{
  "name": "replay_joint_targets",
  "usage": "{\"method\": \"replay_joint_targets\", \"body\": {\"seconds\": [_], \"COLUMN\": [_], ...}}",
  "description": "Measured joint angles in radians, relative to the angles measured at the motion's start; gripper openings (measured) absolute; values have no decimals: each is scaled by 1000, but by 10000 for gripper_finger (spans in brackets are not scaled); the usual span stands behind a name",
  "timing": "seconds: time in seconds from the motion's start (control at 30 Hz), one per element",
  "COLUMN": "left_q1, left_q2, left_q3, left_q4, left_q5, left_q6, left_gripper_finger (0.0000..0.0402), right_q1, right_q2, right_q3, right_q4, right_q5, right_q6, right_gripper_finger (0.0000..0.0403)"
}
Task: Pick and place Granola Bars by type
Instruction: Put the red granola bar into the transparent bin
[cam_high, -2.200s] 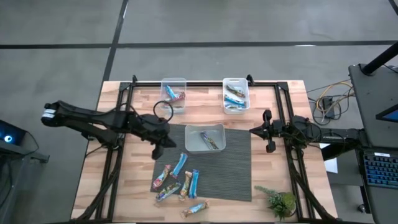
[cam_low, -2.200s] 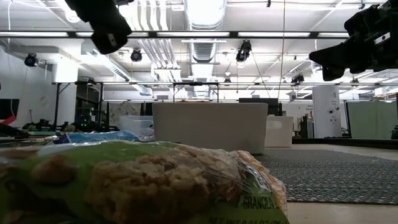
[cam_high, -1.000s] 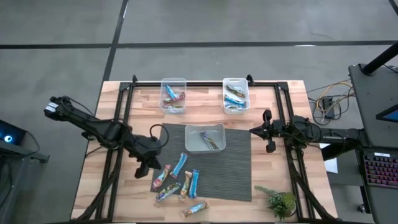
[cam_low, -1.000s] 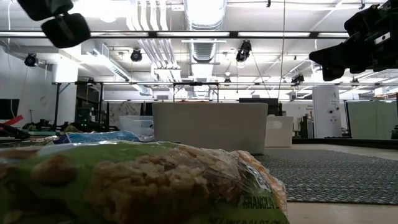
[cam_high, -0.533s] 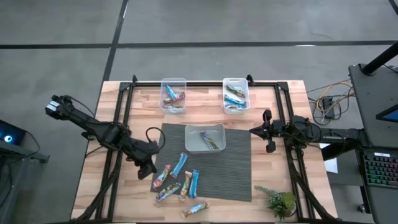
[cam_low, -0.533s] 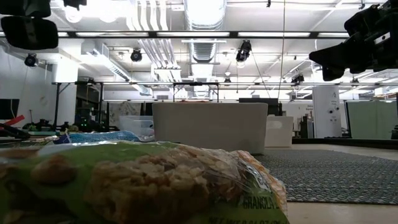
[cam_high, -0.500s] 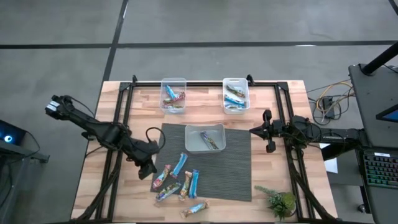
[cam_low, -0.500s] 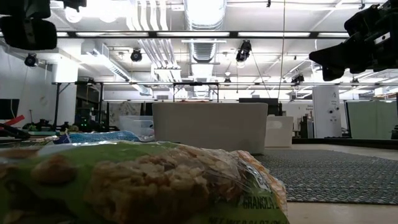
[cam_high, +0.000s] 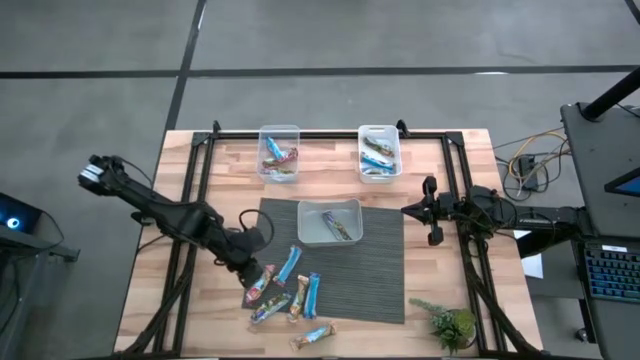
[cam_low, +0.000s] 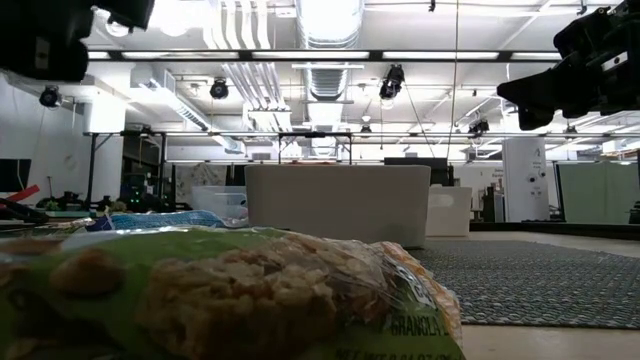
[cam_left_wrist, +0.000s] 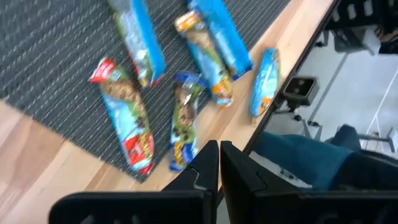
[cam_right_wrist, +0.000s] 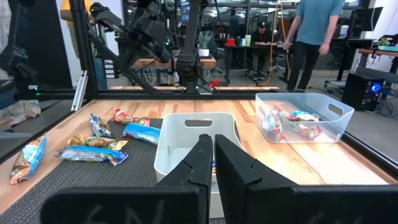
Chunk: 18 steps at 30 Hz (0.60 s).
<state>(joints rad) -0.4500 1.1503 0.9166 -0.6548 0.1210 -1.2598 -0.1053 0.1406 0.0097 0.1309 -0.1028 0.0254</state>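
Your left gripper (cam_high: 252, 272), fingers pressed together on nothing, hovers just beside the loose cluster of slim blue and multicoloured wrapped granola bars (cam_high: 285, 292) on the dark ribbed mat (cam_high: 370, 270), while your right gripper (cam_high: 433, 238), likewise closed and empty, waits well apart from them.

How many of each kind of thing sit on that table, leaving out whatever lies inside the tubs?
Loose granola bars: 6
Tubs: 3
Small green plant: 1
Total: 10
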Motion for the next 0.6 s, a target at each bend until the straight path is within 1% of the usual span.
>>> {"method": "replay_joint_targets", "body": {"seconds": [0.1,0.23,0.47,0.6], "left_q1": [0,-4,-18,-35], "left_q2": [47,107,172,206], "left_q3": [51,111,172,209], "left_q4": [-7,-54,-124,-190], "left_q5": [-22,-23,-22,-22], "left_q6": [-2,-13,-18,-21], "left_gripper_finger": [0,0,0,0], "right_q1": [0,0,0,0], "right_q2": [0,0,0,0], "right_q3": [0,0,0,0], "right_q4": [0,0,0,0], "right_q5": [0,0,0,0], "right_q6": [0,0,0,0], "right_gripper_finger": [9,9,9,9]}}
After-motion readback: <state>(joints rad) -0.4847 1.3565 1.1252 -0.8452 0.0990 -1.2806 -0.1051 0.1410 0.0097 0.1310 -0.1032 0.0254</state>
